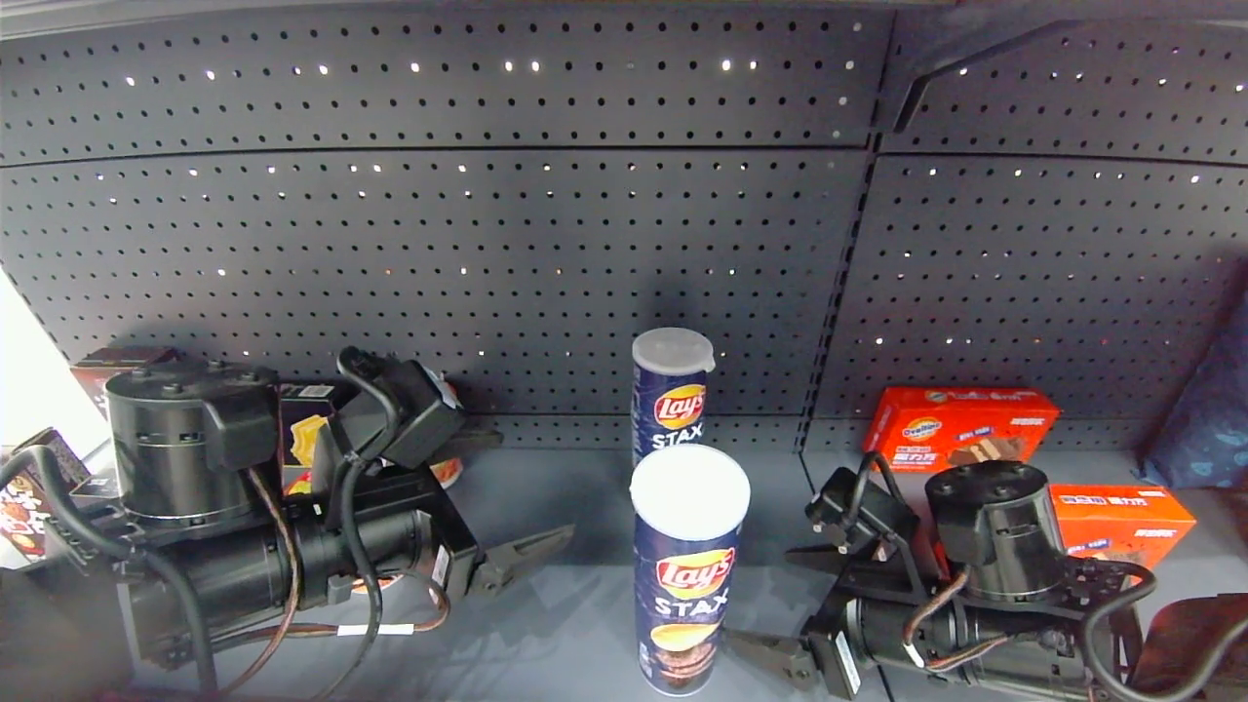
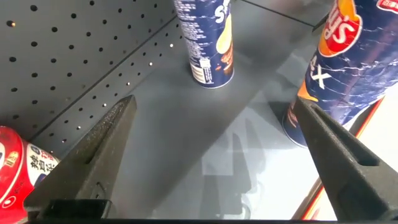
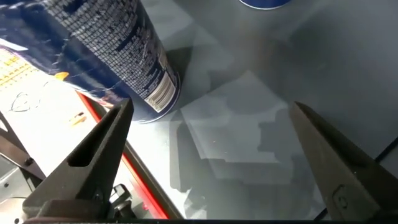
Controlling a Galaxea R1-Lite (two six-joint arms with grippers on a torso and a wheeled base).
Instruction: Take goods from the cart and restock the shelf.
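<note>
The left gripper (image 2: 214, 104) is found spread wide, with nothing held between its jaws. It is stationed low over the shelf (image 1: 565, 624), on the left side. The right gripper (image 3: 211, 107) is likewise spread wide and empty, low over the shelf on the right side.

The front can (image 1: 690, 575) of crisps stands upright on the shelf between the two grippers. It is just beside one finger of the right gripper, and no contact is evident. The left gripper is a little further from it. The rear can (image 1: 671, 400) stands upright directly behind the front can, near the perforated back panel (image 1: 487, 244).

Two orange boxes (image 1: 960, 429) are shelved to the right, and a red tub (image 2: 18, 168) lies to the left beside the left gripper.

Progress is judged as follows. Both cans are placed and released, in a row running front to back. No item is in hand, so one placement is taken as complete. How much stock is left to be fetched from the cart cannot be judged. Bare shelf space is noted on both sides of the cans.
</note>
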